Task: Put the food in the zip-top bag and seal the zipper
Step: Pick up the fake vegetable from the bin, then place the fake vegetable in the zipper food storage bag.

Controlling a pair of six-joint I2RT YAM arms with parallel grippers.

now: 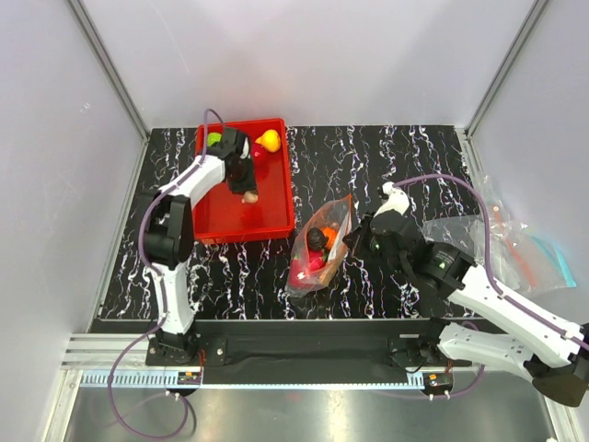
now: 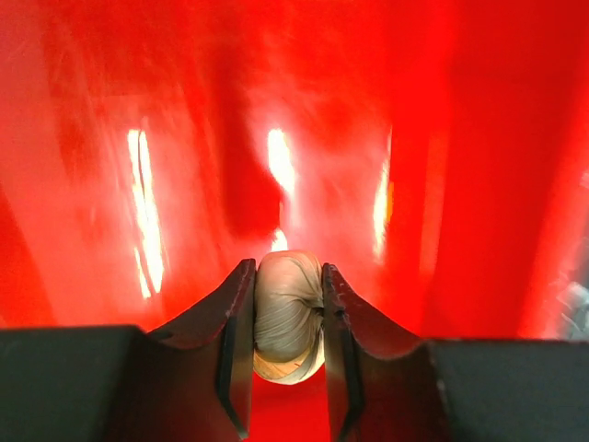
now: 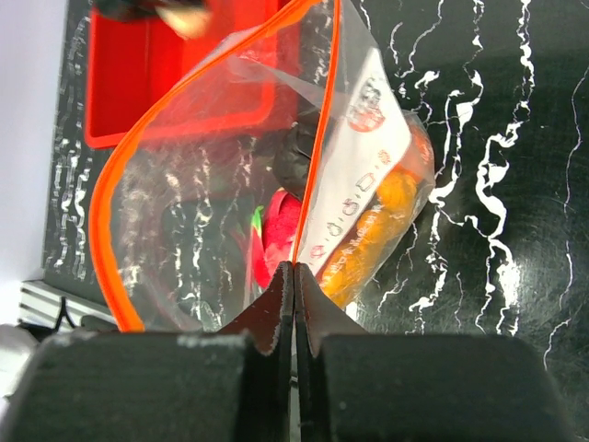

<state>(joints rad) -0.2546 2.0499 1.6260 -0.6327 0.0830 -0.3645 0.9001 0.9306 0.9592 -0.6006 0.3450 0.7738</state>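
Left end effector (image 2: 287, 276) over the tray (image 1: 287, 184), fingers pressed onto a pale ribbed piece (image 2: 288, 313). The grip sits mid-body and the lower end pokes out below the fingers. Cannot tell whether it is off the tray floor.

Right end effector (image 3: 294, 276) pressed together on one lip of the bag (image 1: 317, 249), near the zipper (image 3: 106, 212). The other lip bows away, so the mouth gapes toward the tray. The bag lies on the desk (image 1: 396, 157) just right of the tray, with dark, orange and magenta pieces inside. A yellow piece (image 1: 269, 140) and a green piece (image 1: 213, 139) sit at the tray's far end.

Step in hand, as judged: carry the pale piece to the bag.
- Lift straight up first, clear of the tray's right wall, then go across.
- Aim for the widest part of the gap, not the pinched lip.
- Come in low and past the zipper before letting go. A high drop could bounce off the film or roll back out.
- Right side should hold firm and raised, since thin film collapses easily.
- Smooth, rounded toy: avoid jerks, it may squirt out.
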